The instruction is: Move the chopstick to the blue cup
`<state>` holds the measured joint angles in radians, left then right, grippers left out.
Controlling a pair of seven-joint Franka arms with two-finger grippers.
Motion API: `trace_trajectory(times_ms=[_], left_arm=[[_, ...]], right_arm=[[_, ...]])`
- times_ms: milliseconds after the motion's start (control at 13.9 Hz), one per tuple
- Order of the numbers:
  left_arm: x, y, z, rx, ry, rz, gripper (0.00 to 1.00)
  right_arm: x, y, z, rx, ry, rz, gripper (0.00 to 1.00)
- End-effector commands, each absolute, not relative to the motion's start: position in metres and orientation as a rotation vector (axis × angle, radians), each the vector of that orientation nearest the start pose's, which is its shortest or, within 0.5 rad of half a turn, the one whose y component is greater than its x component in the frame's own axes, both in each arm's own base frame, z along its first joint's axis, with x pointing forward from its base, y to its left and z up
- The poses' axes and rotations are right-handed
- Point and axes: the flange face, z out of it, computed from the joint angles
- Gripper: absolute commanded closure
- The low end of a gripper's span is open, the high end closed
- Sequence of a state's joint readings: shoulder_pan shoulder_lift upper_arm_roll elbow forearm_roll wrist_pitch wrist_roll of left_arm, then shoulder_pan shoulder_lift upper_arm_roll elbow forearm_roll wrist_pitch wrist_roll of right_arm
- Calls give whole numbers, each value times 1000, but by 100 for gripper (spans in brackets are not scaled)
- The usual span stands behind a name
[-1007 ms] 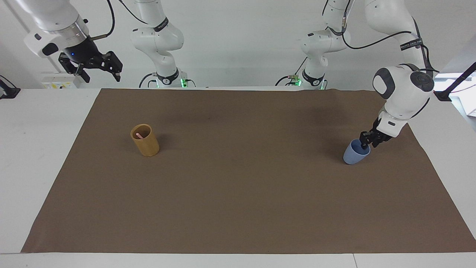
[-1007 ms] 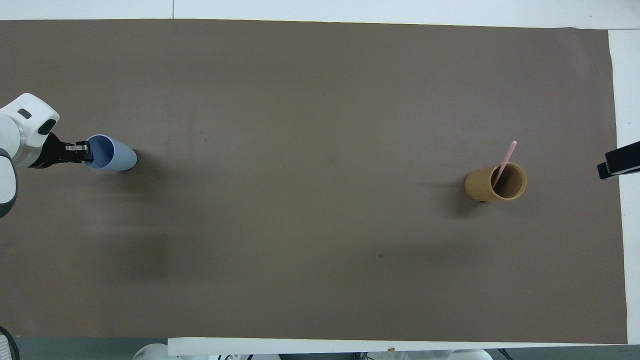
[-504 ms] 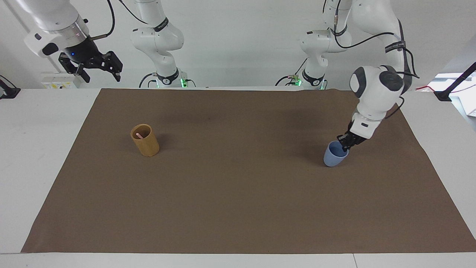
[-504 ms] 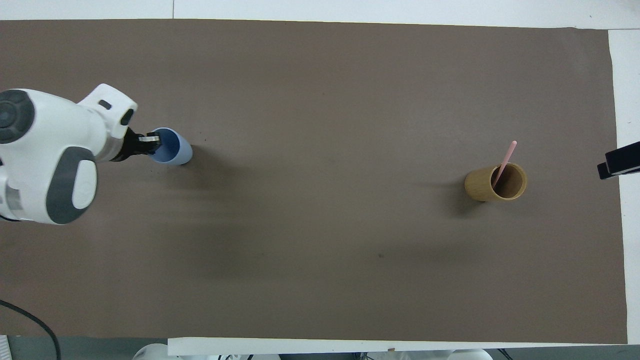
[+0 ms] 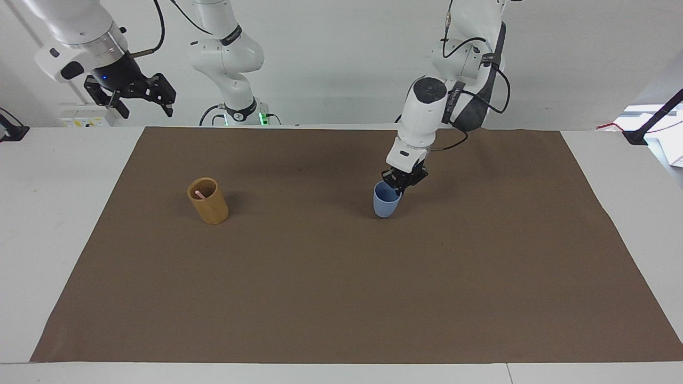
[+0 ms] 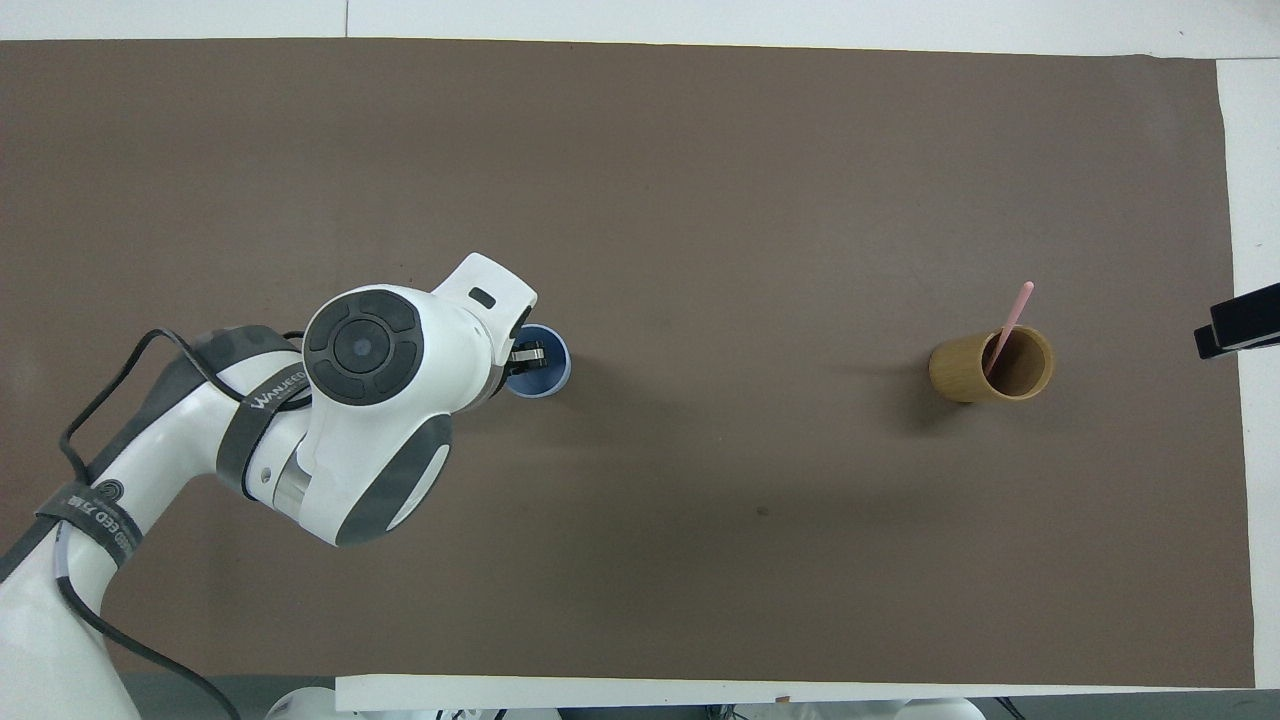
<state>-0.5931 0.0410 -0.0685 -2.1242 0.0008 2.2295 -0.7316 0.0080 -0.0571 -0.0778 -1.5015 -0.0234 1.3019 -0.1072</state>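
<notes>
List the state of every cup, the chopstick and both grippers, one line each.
blue cup: upright, gripped at its rim, near the middle of the brown mat.
tan cup: upright on the mat toward the right arm's end, holding the chopstick.
chopstick: leaning in the tan cup, tip above the rim.
left gripper: shut on the blue cup's rim.
right gripper: open, empty, waiting raised.

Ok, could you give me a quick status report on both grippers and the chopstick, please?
Left gripper shut on blue cup rim, mid-mat. Right gripper open, waiting raised. Chopstick in tan cup. Nothing between the cups.
</notes>
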Motion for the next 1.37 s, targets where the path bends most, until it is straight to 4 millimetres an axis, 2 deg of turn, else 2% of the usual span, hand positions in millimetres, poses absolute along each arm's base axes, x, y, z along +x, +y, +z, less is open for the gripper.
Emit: trace_trajectory(times_ms=[0, 72, 144, 216, 288, 432, 504, 647, 791, 863, 935, 1007, 1295], left_arm=[[443, -335, 401, -3177, -138, -60, 64], [451, -333, 406, -3183, -170, -75, 2], [454, -331, 410, -3177, -181, -69, 0], [455, -330, 422, -3168, -181, -56, 0], [461, -322, 441, -3156, -205, -36, 0], [481, -290, 498, -3120, -290, 7, 0], [491, -262, 527, -3094, -354, 20, 0], [507, -190, 578, -3078, -343, -14, 0], [524, -110, 614, -3077, -268, -3, 0], [530, -79, 628, -3068, -195, 6, 0], [536, -56, 634, -3065, -136, 10, 0], [541, -41, 634, -3066, -116, 12, 0], [534, -37, 625, -3066, -124, 41, 0]], right_arm=[[499, -41, 664, -3126, -39, 216, 0], [499, -41, 664, -3126, -39, 216, 0], [499, -40, 664, -3126, -39, 216, 0], [499, -40, 664, -3126, -39, 216, 0], [499, -40, 664, -3126, -36, 216, 0], [499, -38, 664, -3127, -41, 216, 0], [499, -36, 664, -3127, -44, 216, 0], [501, -38, 659, -3128, -51, 202, 0], [506, -32, 642, -3136, -97, 35, 0], [505, -22, 629, -3129, -152, -50, 0], [502, -10, 608, -3099, -198, -137, 0], [503, -7, 589, -3075, -249, -225, 0], [515, -3, 528, -3005, -484, -321, 0]])
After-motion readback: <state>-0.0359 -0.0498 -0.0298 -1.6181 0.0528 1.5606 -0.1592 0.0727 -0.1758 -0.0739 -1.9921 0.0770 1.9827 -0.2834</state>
